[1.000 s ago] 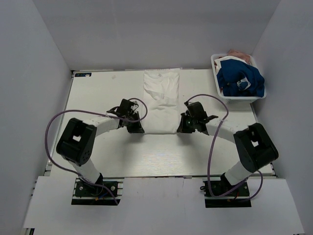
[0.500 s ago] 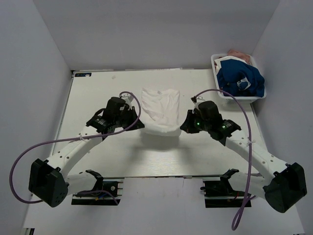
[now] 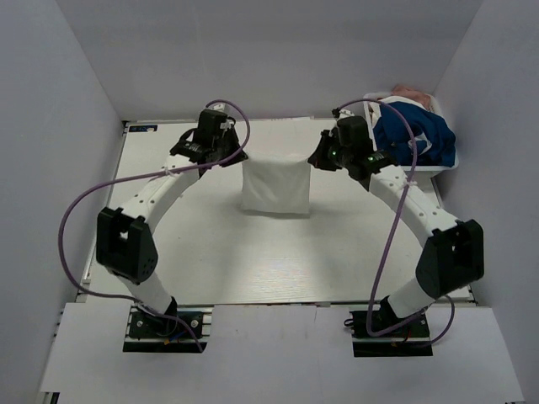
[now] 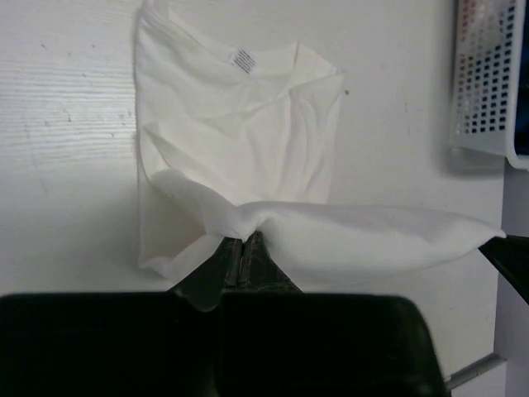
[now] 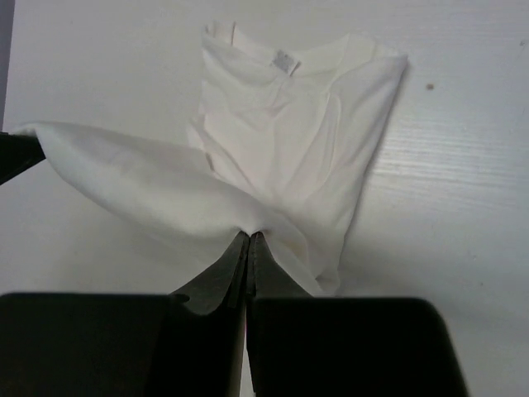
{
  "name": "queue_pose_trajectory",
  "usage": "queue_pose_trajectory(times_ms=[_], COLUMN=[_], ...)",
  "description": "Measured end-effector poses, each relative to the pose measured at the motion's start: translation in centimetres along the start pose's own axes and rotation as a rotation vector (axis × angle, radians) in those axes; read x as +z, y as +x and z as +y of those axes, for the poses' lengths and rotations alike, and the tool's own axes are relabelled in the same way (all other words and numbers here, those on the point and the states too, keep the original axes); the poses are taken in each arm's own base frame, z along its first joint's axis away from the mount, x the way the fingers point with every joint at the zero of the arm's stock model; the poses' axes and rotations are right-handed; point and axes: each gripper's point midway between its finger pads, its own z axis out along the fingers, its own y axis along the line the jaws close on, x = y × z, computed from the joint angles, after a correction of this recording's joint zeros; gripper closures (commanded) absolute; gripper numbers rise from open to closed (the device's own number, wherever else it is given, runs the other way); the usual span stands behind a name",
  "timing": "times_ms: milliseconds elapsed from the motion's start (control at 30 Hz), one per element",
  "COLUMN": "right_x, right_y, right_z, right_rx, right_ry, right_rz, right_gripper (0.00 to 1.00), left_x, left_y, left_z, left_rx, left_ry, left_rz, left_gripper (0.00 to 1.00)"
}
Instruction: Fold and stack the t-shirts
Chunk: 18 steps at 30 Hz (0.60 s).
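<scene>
A white t-shirt (image 3: 274, 185) lies on the table (image 3: 253, 261) at the back centre, its near half lifted and folded toward the far end. My left gripper (image 3: 238, 158) is shut on its left corner and my right gripper (image 3: 313, 160) is shut on its right corner, the hem stretched between them above the cloth. In the left wrist view the gripper (image 4: 241, 240) pinches the white t-shirt (image 4: 248, 141), collar label at the top. In the right wrist view the gripper (image 5: 250, 236) pinches the same t-shirt (image 5: 289, 124). A royal blue t-shirt (image 3: 417, 135) sits in the basket.
A white basket (image 3: 421, 169) stands at the back right corner, holding the blue tee and some pale cloth; its mesh wall (image 4: 479, 74) shows in the left wrist view. Grey walls close in the table on three sides.
Both grippers have carried the shirt's near edge from the table's middle toward the back, folding the shirt over itself. Both arms have stretched out.
</scene>
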Motion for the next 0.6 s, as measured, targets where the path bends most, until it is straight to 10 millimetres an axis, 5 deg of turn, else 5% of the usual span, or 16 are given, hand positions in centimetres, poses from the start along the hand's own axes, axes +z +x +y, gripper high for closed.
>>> queue_pose_trajectory(times_ms=[267,500,567,600], right_x=[6.6,15.1,16.3,17.3], right_y=[-3.4,-2.1,-1.2,-0.6], right_z=[-3.6,-9.4,-10.4,-11.1], right_rx=[0.032,0.085,0.106,0.122], right_ry=[0.027,0.073,0.076,0.075], right_rz=[0.025,0.116,0.145,0.159], right_gripper=[1.00,0.99,0.75,0.50], left_x=[8.6,17.3,19.1,19.8], left_y=[-3.1,-3.3,-2.5,-1.9], left_z=[2.5,4.6,5.7,6.3], left_rx=[0.001,0.004,-0.003,-0.006], left_ry=[-0.030,-0.026,-0.035,-0.041], left_rz=[0.025,0.073,0.099,0.116], left_gripper=[1.00,1.00,1.00,0.65])
